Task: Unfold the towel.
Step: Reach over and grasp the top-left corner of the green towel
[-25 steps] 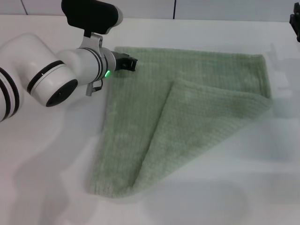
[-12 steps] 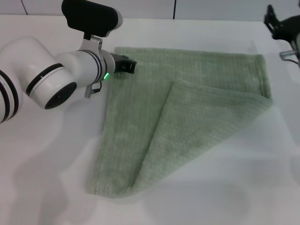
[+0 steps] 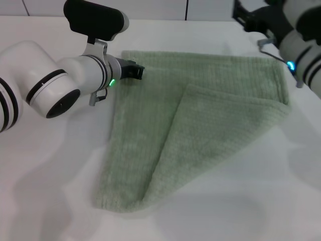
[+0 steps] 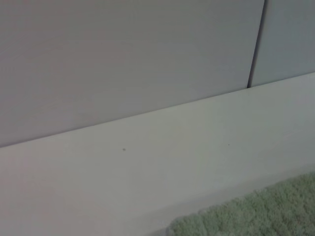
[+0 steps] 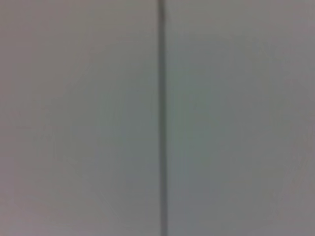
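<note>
The pale green towel [image 3: 200,125] lies on the white table [image 3: 50,165], folded on a diagonal, with a triangular flap [image 3: 210,135] lying over its right and near part. My left gripper [image 3: 135,71] sits low at the towel's far left corner, at its edge. The left wrist view shows only a strip of towel [image 4: 256,214] by the table's back edge. My right gripper [image 3: 247,16] is raised over the far edge of the table, just beyond the towel's far right part. The right wrist view shows only the wall.
A grey panelled wall [image 3: 225,7] runs along the table's far edge. My bulky left arm [image 3: 50,80] covers the table to the left of the towel. My right forearm [image 3: 303,45] hangs over the towel's far right corner.
My right arm has swung in from the far right edge and moved left over the towel's far right corner. My left gripper has stayed at the far left corner.
</note>
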Controlling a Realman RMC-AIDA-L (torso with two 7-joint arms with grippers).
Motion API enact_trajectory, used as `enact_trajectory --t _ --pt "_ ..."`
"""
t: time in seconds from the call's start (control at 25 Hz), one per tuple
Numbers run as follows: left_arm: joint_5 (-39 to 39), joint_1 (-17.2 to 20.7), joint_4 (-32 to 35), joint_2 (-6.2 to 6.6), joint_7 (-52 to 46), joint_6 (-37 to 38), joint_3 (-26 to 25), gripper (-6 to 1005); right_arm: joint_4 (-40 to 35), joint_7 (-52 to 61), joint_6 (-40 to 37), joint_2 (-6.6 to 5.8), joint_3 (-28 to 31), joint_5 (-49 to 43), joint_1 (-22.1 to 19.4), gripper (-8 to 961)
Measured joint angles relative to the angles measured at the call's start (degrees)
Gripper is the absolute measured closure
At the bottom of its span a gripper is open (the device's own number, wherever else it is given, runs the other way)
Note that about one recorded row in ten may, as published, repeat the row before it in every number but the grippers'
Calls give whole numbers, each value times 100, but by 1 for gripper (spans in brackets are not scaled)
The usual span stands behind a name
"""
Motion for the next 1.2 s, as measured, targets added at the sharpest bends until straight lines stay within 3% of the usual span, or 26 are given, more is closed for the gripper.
enact_trajectory --t 0.08,0.12,0.28,0.68,1.2 --pt "0 10 1 8 25 1 -1 1001 -703 -29 -1074 -13 138 0 -18 198" --pt "0 11 1 13 35 1 -1 1001 -703 -29 -1074 -13 138 0 -18 198" --pt "0 11 -5 22 38 0 -2 1001 -1572 -54 -2530 -20 509 -23 -107 198" --pt "0 11 -24 44 42 -7 -1 1001 -2164 -346 -3919 -31 933 -28 -209 198" --pt "18 11 -20 43 43 -44 -1 1000 -2467 -1021 -5274 -31 992 9 -137 198"
